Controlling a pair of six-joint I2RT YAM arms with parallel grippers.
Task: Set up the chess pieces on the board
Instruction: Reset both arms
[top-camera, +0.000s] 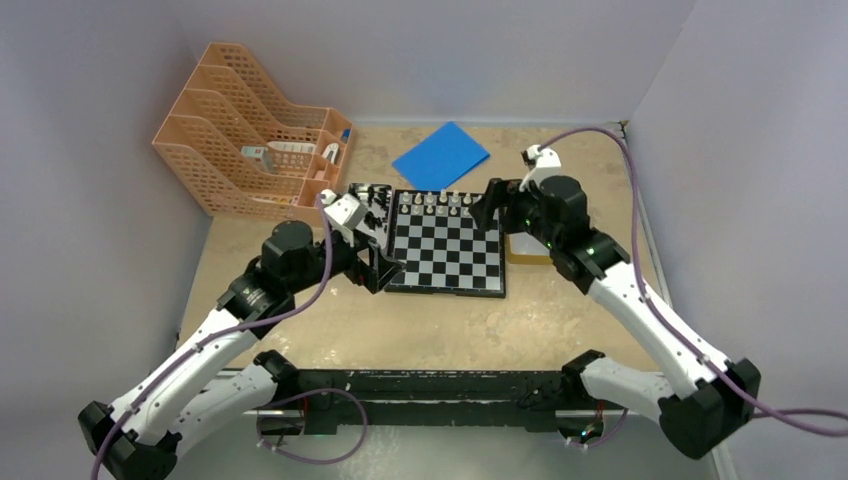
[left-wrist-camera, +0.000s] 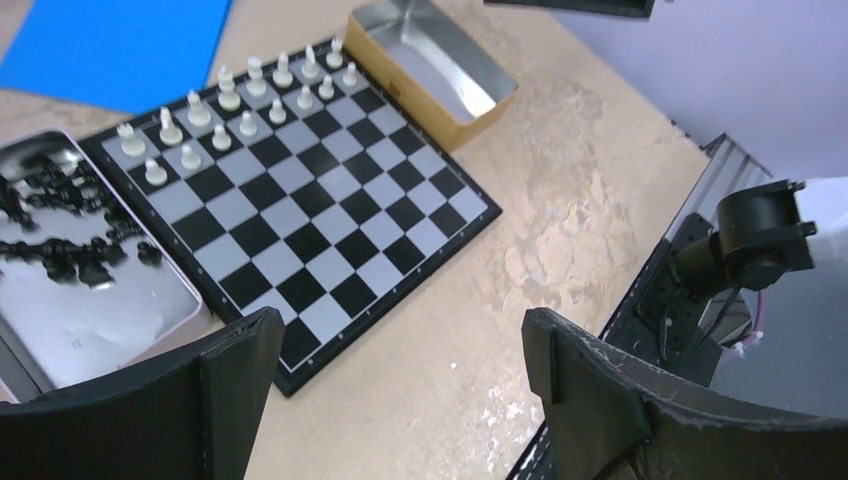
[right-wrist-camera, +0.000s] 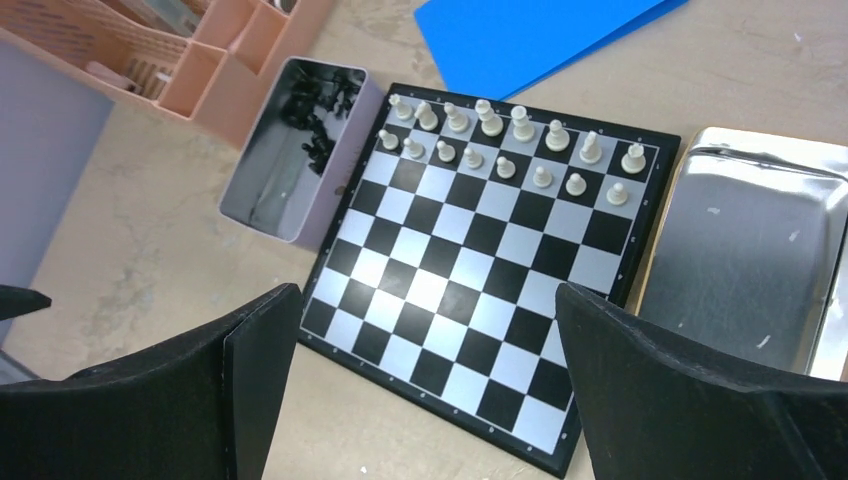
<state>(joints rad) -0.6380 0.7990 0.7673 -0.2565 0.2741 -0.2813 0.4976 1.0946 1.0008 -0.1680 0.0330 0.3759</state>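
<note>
Here, the flat square chessboard of glossy black and white checks with a thin black frame (top-camera: 447, 250) is seen lying on the mottled beige counter (top-camera: 420, 330). The pale cream-white chess figurines (right-wrist-camera: 505, 140), small turned shapes, are stood upright in two rows along the board's far edge, one to a square. The rest of the squares are bare. The tiny black chess figurines (right-wrist-camera: 320, 115) are heaped loosely in a shallow rectangular silver tin (right-wrist-camera: 265, 200) that lies against the board's left side. A second rectangular metal tin with a dull scratched floor and yellow outer walls (right-wrist-camera: 740, 260) is set against the board's right side, and nothing is seen in it. Beyond the board's far edge a smooth blue square sheet (top-camera: 441, 155) is laid flat, and a peach plastic lattice file rack (top-camera: 250, 130) is placed far left of the board.

The left claw (left-wrist-camera: 400, 345) is held released above the board's near left corner, its matte black fingers spread with nothing between them. The right claw (right-wrist-camera: 425, 305) is likewise spread wide and empty above the board's right side.
</note>
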